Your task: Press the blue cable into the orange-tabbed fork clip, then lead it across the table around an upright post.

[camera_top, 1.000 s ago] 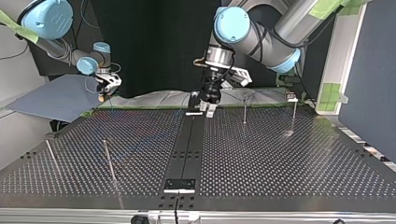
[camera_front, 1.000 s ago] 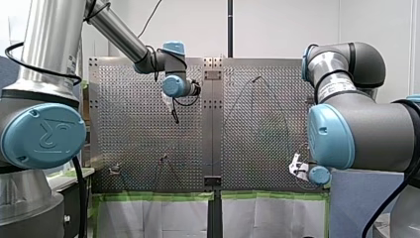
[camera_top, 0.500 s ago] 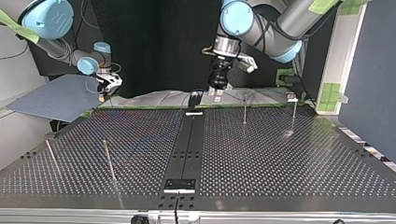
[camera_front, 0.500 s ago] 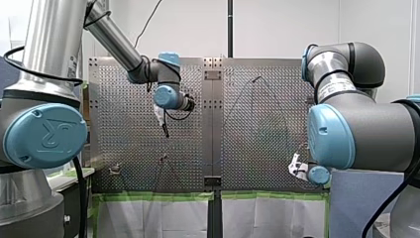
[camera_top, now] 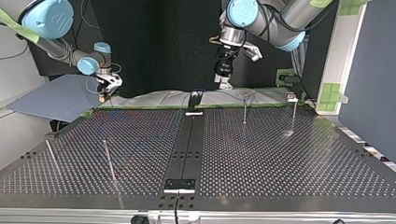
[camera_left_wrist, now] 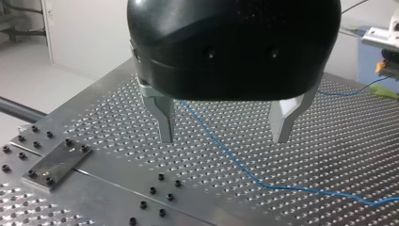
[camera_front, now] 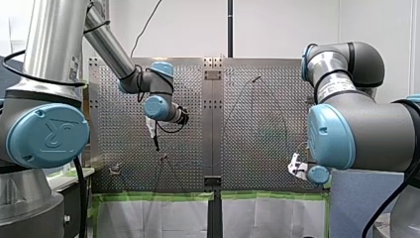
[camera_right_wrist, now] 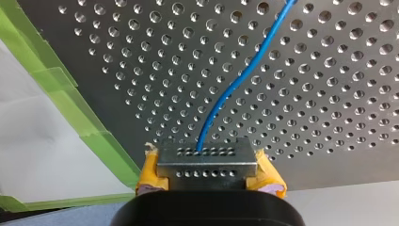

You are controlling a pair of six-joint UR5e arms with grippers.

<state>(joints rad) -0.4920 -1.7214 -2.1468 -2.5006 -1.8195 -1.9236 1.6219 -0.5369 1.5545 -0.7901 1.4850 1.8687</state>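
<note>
— What are you working over?

— A metal table (camera_front: pixel 124 148) full of holes, split by a dark middle strip (camera_top: pixel 187 149). Green tape (camera_front: pixel 153 196) runs along the edge nearest my shoulders, and there is a white wall (camera_front: pixel 277 29) beyond the far edge.

— What does one camera give you that the others don't?

— The camera across the table shows thin upright posts (camera_top: pixel 244 109), two on each side of the strip; my wrist cameras miss them. Only the wrist cameras show the blue cable (camera_left_wrist: pixel 235 162) plainly.

— And your claws?

— My left claw (camera_left_wrist: pixel 226 139) hangs above the table with its metal fingers spread and nothing between them. From across the table it sits high, close to the strip's far end. My right claw (camera_right_wrist: pixel 207 162) is at the taped edge, its yellow pads on either side of a metal block that the cable runs from.

— Where does the cable lie, then?

— From my right claw it leaves the block and runs ahead over the holes, bending a little. Under my left claw it lies flat on the table, well below the fingertips. It passes beneath the gap, nearer one finger, then curves off to the side.
</note>
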